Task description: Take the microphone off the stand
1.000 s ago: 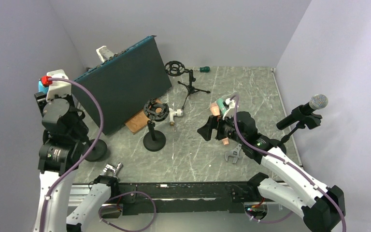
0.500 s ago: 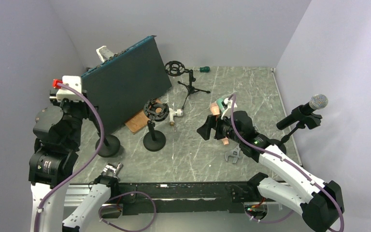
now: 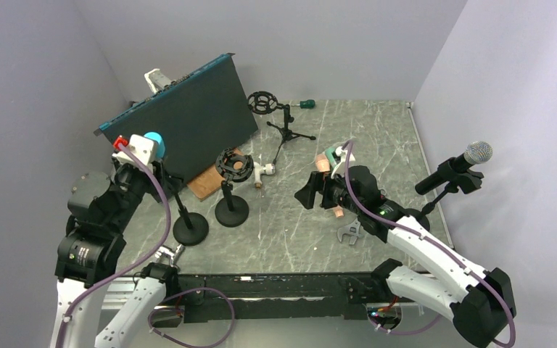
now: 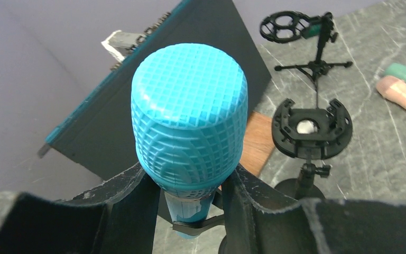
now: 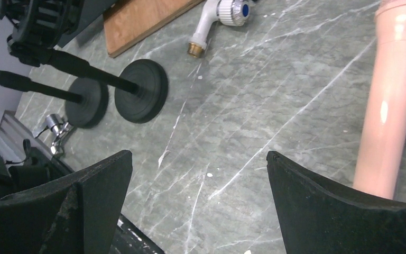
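Gripping stage: left jaws clamped around blue microphone (image 4: 189, 114) seated in its stand (image 3: 190, 229) at table (image 3: 377, 130) left, right jaws apart and empty; next, probably pinning the stand, then pulling upward.

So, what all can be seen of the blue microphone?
The microphone has a turquoise domed head with a moulded grid, plastic-looking, and a narrower body. It stands about upright, seated in the black clip of its stand, at the table's left before the dark board. The left gripper clamps it just under the head.
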Controlling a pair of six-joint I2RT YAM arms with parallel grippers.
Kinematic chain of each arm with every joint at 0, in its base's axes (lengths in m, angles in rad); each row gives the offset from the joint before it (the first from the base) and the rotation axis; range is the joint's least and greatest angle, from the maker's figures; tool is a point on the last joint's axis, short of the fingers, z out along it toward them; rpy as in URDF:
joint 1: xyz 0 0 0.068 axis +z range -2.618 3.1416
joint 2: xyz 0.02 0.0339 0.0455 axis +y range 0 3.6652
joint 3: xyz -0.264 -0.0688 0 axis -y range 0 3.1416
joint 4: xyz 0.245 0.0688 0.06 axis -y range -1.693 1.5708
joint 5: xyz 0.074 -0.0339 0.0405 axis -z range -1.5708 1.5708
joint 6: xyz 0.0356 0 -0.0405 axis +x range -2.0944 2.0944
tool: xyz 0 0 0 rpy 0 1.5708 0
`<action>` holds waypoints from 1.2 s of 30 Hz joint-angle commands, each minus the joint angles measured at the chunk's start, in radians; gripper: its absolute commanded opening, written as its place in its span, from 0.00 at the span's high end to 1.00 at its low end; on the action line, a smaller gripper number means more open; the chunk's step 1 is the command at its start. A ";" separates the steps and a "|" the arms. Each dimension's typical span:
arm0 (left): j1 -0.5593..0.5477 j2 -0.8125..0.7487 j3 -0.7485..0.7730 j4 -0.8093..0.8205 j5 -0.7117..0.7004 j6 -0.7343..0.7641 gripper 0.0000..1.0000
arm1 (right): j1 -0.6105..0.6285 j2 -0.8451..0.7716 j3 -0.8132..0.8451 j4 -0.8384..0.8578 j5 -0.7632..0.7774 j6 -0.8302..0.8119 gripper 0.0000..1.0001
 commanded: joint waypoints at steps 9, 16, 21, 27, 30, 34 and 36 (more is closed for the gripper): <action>-0.031 -0.148 -0.146 0.223 0.137 0.020 1.00 | 0.309 0.039 0.176 0.137 0.168 -0.115 0.00; -0.043 -0.164 -0.128 0.198 0.080 0.005 1.00 | 0.566 0.196 0.296 0.434 0.261 -0.338 0.01; -0.043 -0.173 -0.131 0.198 0.073 0.002 1.00 | 0.642 0.378 0.352 0.731 0.236 -0.484 0.07; -0.044 -0.173 -0.131 0.195 0.055 0.005 1.00 | 0.659 0.593 0.479 0.911 0.154 -0.582 0.14; -0.045 -0.175 -0.135 0.196 0.050 0.005 1.00 | 0.659 0.671 0.553 0.929 0.140 -0.580 0.20; -0.045 -0.178 -0.144 0.202 0.039 0.004 1.00 | 0.659 0.742 0.641 0.894 0.067 -0.568 0.28; -0.045 -0.177 -0.141 0.202 0.042 0.004 1.00 | 0.658 0.766 0.660 0.895 0.049 -0.553 0.27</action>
